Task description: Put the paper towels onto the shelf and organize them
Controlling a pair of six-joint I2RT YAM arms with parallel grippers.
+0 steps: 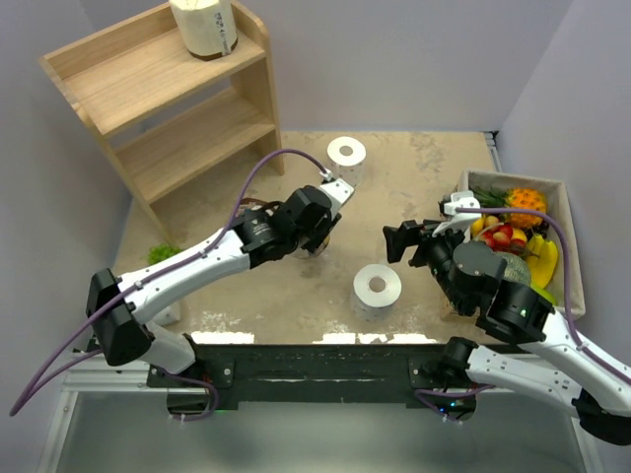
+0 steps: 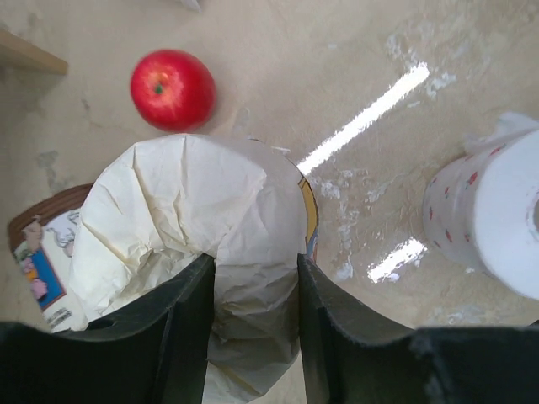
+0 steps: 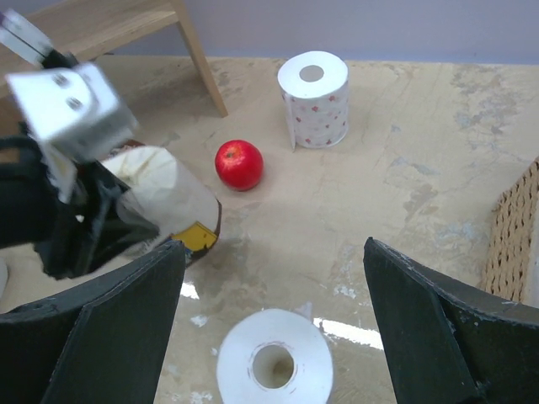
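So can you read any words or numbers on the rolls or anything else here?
No words or numbers are readable.
Label on the held roll in the left gripper: cartoon picture, print too blurred.
Wrapped roll on the shelf: dark print, too small.
Bare white roll: only red dots.

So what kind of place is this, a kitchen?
Probably a robot practice table. A left arm and a right arm are bolted to its edge, plain walls box it in, and a wooden shelf and paper towel rolls are set out.
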